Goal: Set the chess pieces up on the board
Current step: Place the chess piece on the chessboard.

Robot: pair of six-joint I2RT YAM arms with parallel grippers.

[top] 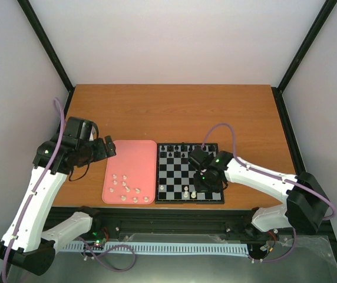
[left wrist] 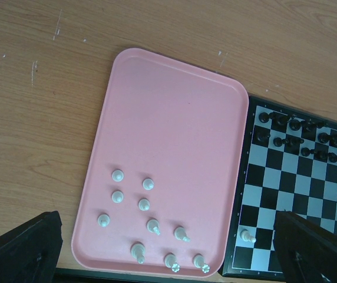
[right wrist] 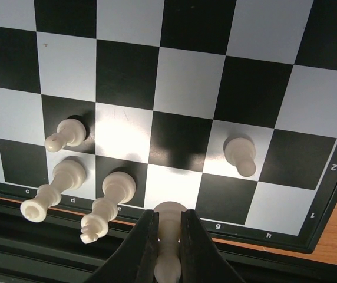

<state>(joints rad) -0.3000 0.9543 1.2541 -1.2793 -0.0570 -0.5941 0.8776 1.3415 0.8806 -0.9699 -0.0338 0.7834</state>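
Observation:
The board (top: 174,172) lies right of centre, with black pieces (top: 183,148) in its two far rows. My right gripper (top: 207,180) is low over the board's near edge. In the right wrist view it (right wrist: 169,217) is shut on a cream-white piece (right wrist: 169,247), whose base is over the near-row white square marked f. Next to it stand a king (right wrist: 105,203), a queen (right wrist: 52,191) and two pawns (right wrist: 68,132) (right wrist: 240,154). My left gripper (top: 106,147) hovers open and empty above the pink tray (left wrist: 168,118), which holds several white pieces (left wrist: 145,203).
The pink tray (top: 133,159) lies against the board's left edge. One white pawn (left wrist: 248,237) stands in the board's near left corner area. Bare wooden table (top: 174,112) extends behind both. A black rail runs along the table's near edge.

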